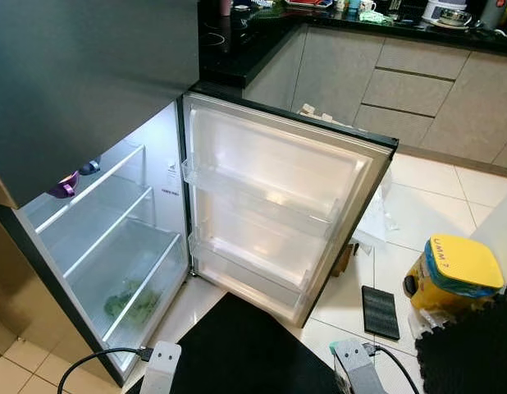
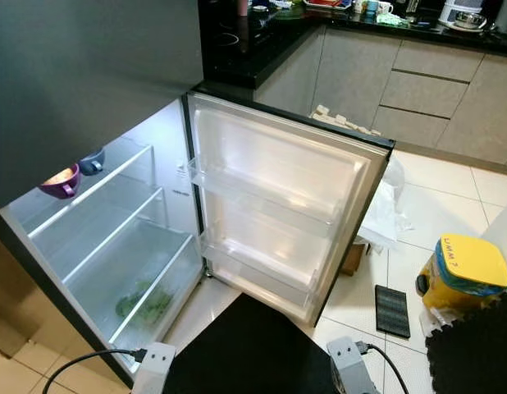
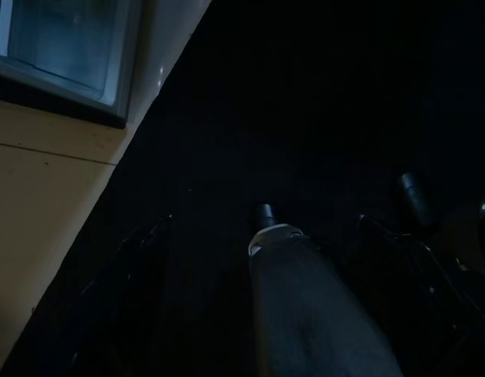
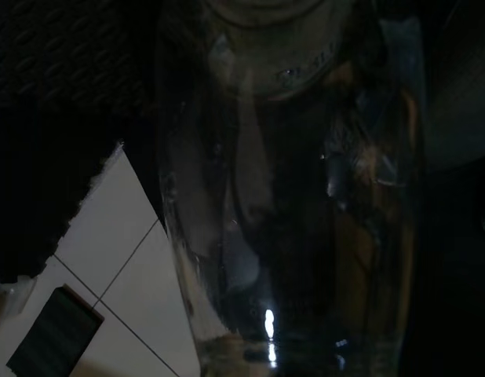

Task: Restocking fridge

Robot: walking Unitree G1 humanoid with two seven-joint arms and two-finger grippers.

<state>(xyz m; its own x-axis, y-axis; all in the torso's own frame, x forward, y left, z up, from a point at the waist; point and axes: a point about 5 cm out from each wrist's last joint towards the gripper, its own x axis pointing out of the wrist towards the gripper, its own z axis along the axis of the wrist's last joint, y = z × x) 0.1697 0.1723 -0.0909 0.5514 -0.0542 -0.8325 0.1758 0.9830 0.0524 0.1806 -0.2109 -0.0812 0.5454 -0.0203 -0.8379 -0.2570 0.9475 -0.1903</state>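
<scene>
Right gripper's state I cannot tell — its wrist view is dark, and a clear glass or plastic container (image 4: pixel 289 188), seemingly a jar or bottle, stands directly before the camera with white floor tiles (image 4: pixel 125 259) showing beside it. Left gripper (image 3: pixel 262 216) hangs low over a black floor mat (image 1: pixel 245 345); one dark finger tip can be made out there, but whether the fingers are spread or together I cannot tell. In that same wrist view the fridge's lower corner and tan floor tiles (image 3: pixel 46 204) show at the mat's edge.

From the head, the fridge (image 1: pixel 114 238) stands with its lower door (image 1: pixel 278 205) swung wide, the door's white bins bare. Inside, glass shelves run back into the lit compartment; a purple cup (image 2: pixel 61 180) and a darker cup (image 2: pixel 93 162) sit side by side near the front of the upper shelf, and something leafy and green (image 1: pixel 130 302) lies in the bottom drawer. The dark upper door (image 1: pixel 89 74) is closed.

On the tiled floor off the open door's outer edge lie a small black ridged pad (image 1: pixel 380 312) and, beyond it, a yellow tub with a yellow lid (image 1: pixel 450 275) — just beside a black foam mat (image 1: pixel 471 349). Crumpled white plastic (image 2: pixel 385 213) sits behind the door's far edge. A dark countertop (image 1: pixel 360 20) crowded with dishes runs along the grey cabinets (image 1: pixel 417 82).
</scene>
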